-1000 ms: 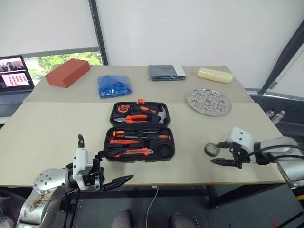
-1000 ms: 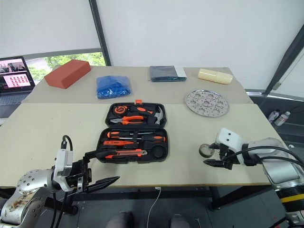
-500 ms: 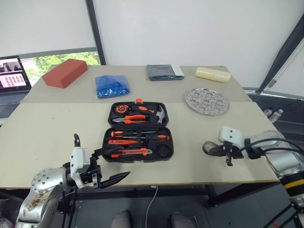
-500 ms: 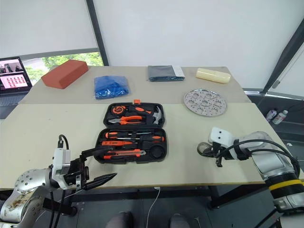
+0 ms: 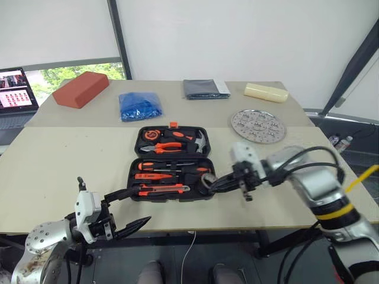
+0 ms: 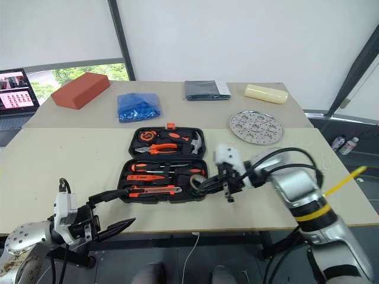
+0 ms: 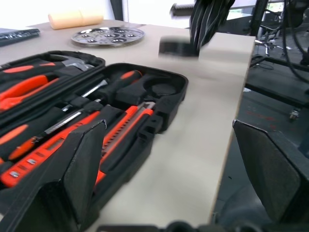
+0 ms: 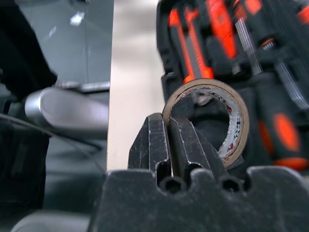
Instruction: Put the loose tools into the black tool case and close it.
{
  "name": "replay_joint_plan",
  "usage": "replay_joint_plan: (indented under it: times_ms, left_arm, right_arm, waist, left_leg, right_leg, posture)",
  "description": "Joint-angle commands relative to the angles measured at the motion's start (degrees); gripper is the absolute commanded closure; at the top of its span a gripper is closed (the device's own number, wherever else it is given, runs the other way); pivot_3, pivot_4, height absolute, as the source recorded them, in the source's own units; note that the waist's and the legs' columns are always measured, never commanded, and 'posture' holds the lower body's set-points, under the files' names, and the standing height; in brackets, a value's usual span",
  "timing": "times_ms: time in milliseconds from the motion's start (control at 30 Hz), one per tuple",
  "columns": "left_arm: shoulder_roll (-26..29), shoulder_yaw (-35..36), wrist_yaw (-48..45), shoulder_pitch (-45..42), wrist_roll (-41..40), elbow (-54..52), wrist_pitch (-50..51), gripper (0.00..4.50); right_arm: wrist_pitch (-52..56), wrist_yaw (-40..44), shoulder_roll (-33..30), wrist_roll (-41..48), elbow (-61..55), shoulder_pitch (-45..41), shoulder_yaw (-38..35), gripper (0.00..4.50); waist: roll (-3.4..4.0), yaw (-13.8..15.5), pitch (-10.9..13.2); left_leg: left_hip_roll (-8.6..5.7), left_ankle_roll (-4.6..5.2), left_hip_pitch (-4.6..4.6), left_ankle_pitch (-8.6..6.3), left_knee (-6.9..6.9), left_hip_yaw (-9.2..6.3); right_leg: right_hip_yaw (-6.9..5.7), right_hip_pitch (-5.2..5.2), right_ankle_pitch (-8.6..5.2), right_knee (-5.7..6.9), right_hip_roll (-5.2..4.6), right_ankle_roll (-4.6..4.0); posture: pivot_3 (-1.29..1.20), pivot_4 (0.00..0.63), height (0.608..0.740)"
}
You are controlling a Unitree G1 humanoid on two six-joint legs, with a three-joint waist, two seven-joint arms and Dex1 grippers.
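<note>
The black tool case (image 5: pixel 135 168) lies open in the middle of the table. In its recesses are orange-and-black screwdrivers (image 5: pixel 160 165), a small orange tester screwdriver (image 5: pixel 155 176) and a utility knife (image 5: pixel 167 189). My right gripper (image 5: pixel 213 184) is at the case's near right corner, shut on the wall of the tape roll (image 8: pixel 227 123). It holds the roll (image 5: pixel 205 183) just above the round recess (image 7: pixel 161 89). My left gripper (image 5: pixel 142 205) is open at the table's front edge, left of the case, with nothing between its fingers (image 7: pixel 84 159).
Along the far side of the table are a red block (image 5: pixel 81 89), a blue bag (image 5: pixel 141 106), a folded grey cloth (image 5: pixel 205 89) and a pale yellow roll (image 5: pixel 266 92). A round perforated metal plate (image 5: pixel 258 125) lies right of the case. A laptop (image 5: pixel 13 90) stands far left.
My right gripper shut on the tape roll at the table's right and carried it left to the case's near right corner. The left gripper drifted slightly left and down, still open.
</note>
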Motion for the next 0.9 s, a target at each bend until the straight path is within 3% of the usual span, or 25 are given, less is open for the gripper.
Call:
replay_joint_plan:
  times_ms: [33,433,500,567,600,667,800,900]
  left_arm:
    - [-0.19,0.01,0.62,0.18,0.13,-2.54,-1.18,0.00]
    - [0.29,0.70,1.34,-0.54,0.75,-1.92,-1.42,0.00]
    - [0.71,1.70,1.46,-0.83,0.62,-1.17,-1.48,0.00]
    - [1.03,2.94,1.90,-1.20,0.26,-0.38,-1.22,0.00]
    - [1.15,3.76,2.54,-1.38,-0.85,-0.21,0.10,0.00]
    - [2.58,5.81,5.39,-1.32,-4.05,-0.37,6.87,0.00]
    - [3.18,9.17,12.22,-4.11,-7.20,1.48,14.97,0.00]
    - [2.40,10.01,25.31,-14.16,-2.62,10.85,19.93,0.75]
  right_arm:
    - [-0.59,-3.05,2.23,-3.60,3.15,-2.85,1.19,4.48]
    - [5.36,-1.40,3.32,-7.05,5.60,-6.43,6.31,4.48]
    - [5.60,-0.83,3.14,-6.51,5.04,-6.57,5.90,3.75]
    - [3.68,-0.72,3.68,-5.32,4.99,-6.54,4.06,3.46]
    - [2.39,-0.25,4.14,-3.85,5.22,-6.60,2.28,2.87]
    - [0.22,2.85,5.91,4.27,7.25,-6.61,-6.38,2.29]
    - [-11.26,6.67,3.98,5.07,15.75,-5.59,-12.33,2.29]
    - [-23.01,-2.16,4.98,-1.34,31.90,-6.17,-14.41,3.10]
  waist:
    - [0.00,-0.08,0.00]
    - [-0.01,-0.15,0.00]
    - [-0.02,-0.10,0.00]
    - [-0.02,-0.10,0.00]
    - [-0.02,-0.12,0.00]
    - [-0.06,-0.24,0.05]
    - [-0.10,0.13,0.09]
    - [-0.19,0.75,0.11]
  left_leg:
    - [0.00,0.00,-0.04,0.00,0.00,0.00]
    - [0.05,0.04,-0.15,0.03,-0.01,0.01]
    - [0.05,0.04,-0.15,0.03,0.00,0.02]
    - [0.05,0.04,-0.15,0.02,0.00,0.02]
    - [0.05,0.04,-0.15,0.02,-0.02,0.02]
    - [0.07,0.04,-0.16,0.03,-0.03,0.02]
    - [0.12,0.40,-0.13,0.25,-0.01,0.00]
    - [0.09,0.26,0.03,0.16,0.02,0.00]
  right_leg:
    - [0.00,-0.02,0.01,0.01,0.00,-0.01]
    - [0.00,0.02,0.09,0.12,0.08,-0.12]
    - [0.01,0.02,0.09,0.12,0.06,-0.12]
    - [0.00,0.01,0.09,0.11,0.06,-0.12]
    - [0.00,0.01,0.08,0.11,0.07,-0.12]
    - [0.00,0.01,0.08,0.12,0.08,-0.12]
    - [0.00,0.07,0.12,0.13,0.14,0.15]
    - [-0.03,0.06,-0.07,0.06,0.11,0.20]
  posture:
    - [0.00,0.150,0.740]
    - [0.00,0.150,0.740]
    - [0.00,0.150,0.740]
    - [0.00,0.150,0.740]
    - [0.00,0.150,0.740]
    - [0.00,0.150,0.740]
    - [0.00,0.150,0.740]
    - [0.00,0.150,0.740]
